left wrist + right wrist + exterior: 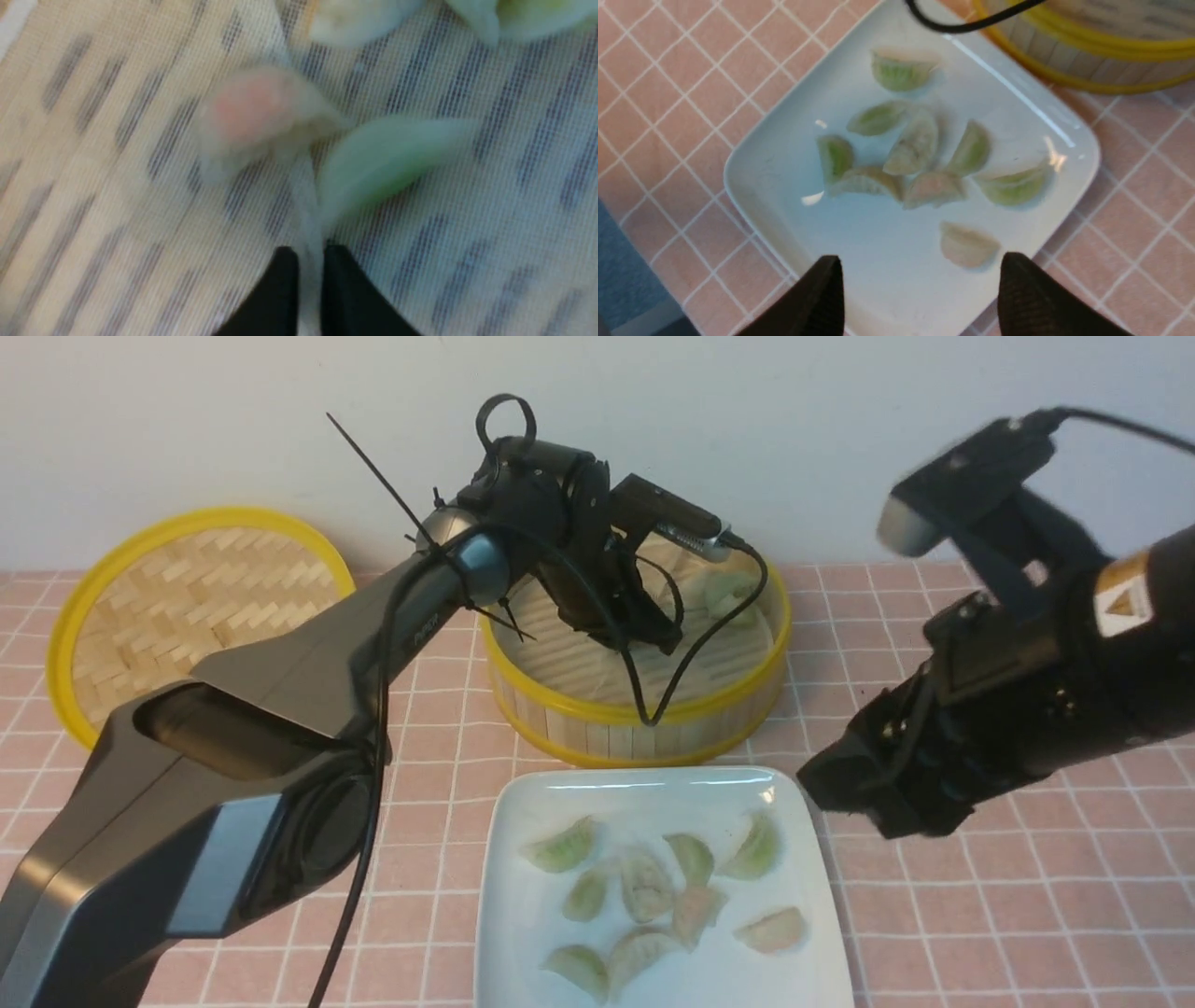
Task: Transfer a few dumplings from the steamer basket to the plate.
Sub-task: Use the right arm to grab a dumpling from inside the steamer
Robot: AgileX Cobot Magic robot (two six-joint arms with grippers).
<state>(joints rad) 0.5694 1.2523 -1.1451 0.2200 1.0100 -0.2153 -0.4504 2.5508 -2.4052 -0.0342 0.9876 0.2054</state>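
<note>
Plate: the white glossy square plate [644, 793] on the pink tiled worktop [1027, 896] carried nine pale green and pinkish crescent dumplings [646, 885].
Basket: the round bamboo steamer basket [597, 733] just behind it held a pinkish dumpling [252, 107] beside a green dumpling [383, 154].
Left tool [309, 266]: inside the basket, nearly closed on an unidentifiable pale strip.
Right tool [920, 263]: spread wide, empty, over the plate's right edge.
Lid: a woven yellow-rimmed bamboo lid [187, 588] was far left.
Cable: a black cable [644, 709] crossed the basket's front rim.

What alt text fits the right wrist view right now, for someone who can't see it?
Nine pale green and pinkish dumplings lie scattered on a white square plate on a pink tiled tabletop. The right gripper hangs open and empty above one edge of the plate, and the yellow-rimmed steamer basket shows just beyond the plate.
</note>
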